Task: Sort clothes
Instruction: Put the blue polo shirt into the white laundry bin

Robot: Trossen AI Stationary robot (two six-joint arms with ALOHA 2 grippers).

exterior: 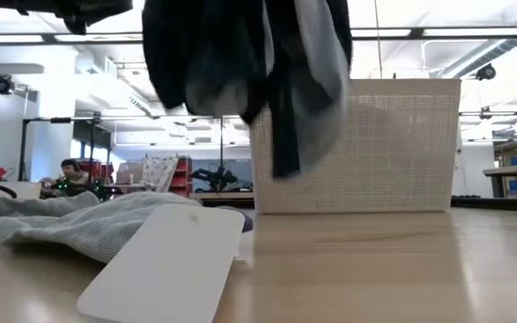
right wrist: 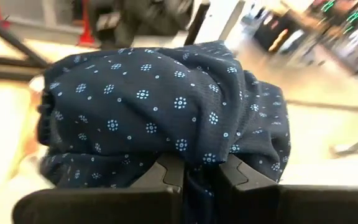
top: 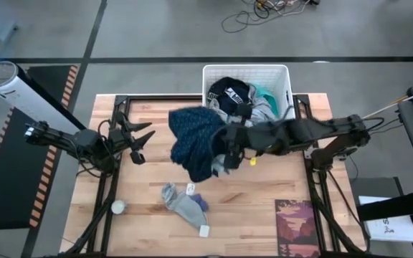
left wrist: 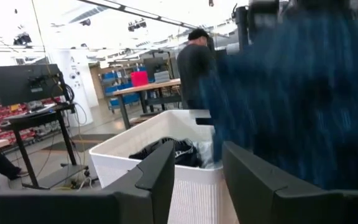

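right at the right wrist camera, the right gripper (right wrist: 199, 169) is clenched on a fold of the dark blue dotted garment (right wrist: 166, 112), whose cloth bulges over both fingers. from above, that arm reaches in from the right across the middle of the wooden surface (top: 264, 188), and the garment (top: 196, 141) hangs from the gripper (top: 229, 143) in a bunched mass, just in front of the white basket (top: 285, 72) that stands at the surface's far edge. the low view shows the cloth (exterior: 240, 63) dangling clear of the surface, before the basket's perforated wall (exterior: 393, 144). inside the basket lie a navy garment with white print (top: 229, 93), a grey garment (top: 262, 107) and a teal garment (top: 269, 93). nearer the front edge, a grey sock (top: 185, 206) lies crumpled flat on the surface, with a small white tag (top: 203, 231) just beside it and a small round white object (top: 118, 207) well apart to the left. a dark red patterned mat (top: 296, 223) lies at the front right corner. the left gripper (top: 140, 142) hovers over the left side of the surface, its fingers parted and grasping nothing, pointed toward the hanging garment. a person in dark clothes (left wrist: 194, 65) stands in the room beyond the basket.
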